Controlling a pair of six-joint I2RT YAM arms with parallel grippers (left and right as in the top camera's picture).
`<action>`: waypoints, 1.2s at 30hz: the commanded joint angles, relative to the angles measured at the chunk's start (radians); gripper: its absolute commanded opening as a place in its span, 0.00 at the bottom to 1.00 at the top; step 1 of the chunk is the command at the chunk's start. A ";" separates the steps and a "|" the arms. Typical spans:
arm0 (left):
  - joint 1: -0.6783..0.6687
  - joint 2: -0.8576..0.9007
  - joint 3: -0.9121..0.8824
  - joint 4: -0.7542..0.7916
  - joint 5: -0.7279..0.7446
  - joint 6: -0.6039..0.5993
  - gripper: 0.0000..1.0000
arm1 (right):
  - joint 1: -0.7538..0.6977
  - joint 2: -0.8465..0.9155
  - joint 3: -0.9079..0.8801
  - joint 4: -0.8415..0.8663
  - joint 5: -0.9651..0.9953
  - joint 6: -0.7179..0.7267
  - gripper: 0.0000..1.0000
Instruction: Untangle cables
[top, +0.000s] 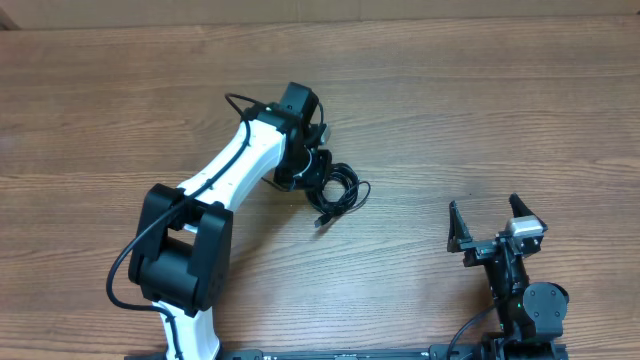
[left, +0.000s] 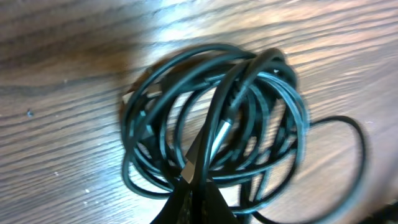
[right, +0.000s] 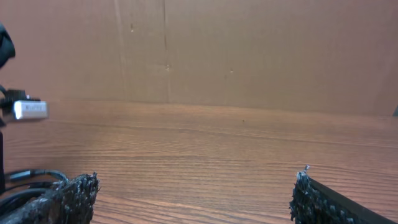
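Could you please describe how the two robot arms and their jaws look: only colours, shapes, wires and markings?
The left arm has white links and bulky black joint housings; a thick black wire loops along it. The right arm appears black throughout, with a small silver block near its two-pronged jaws, whose pads look rough and dark. No readable markings show.

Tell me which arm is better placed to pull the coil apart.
Left. The left claw is shut on a strand of the cables; the right claw stands open, far from them.
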 joint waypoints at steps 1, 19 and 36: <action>0.024 -0.051 0.092 -0.039 0.068 -0.013 0.04 | -0.003 -0.010 -0.010 0.004 0.010 0.003 1.00; 0.055 -0.323 0.247 -0.129 -0.018 0.005 0.04 | -0.003 -0.010 -0.010 0.004 0.010 0.003 1.00; 0.122 -0.287 0.241 -0.209 -0.112 -0.025 0.17 | -0.003 -0.010 -0.010 0.004 0.010 0.003 1.00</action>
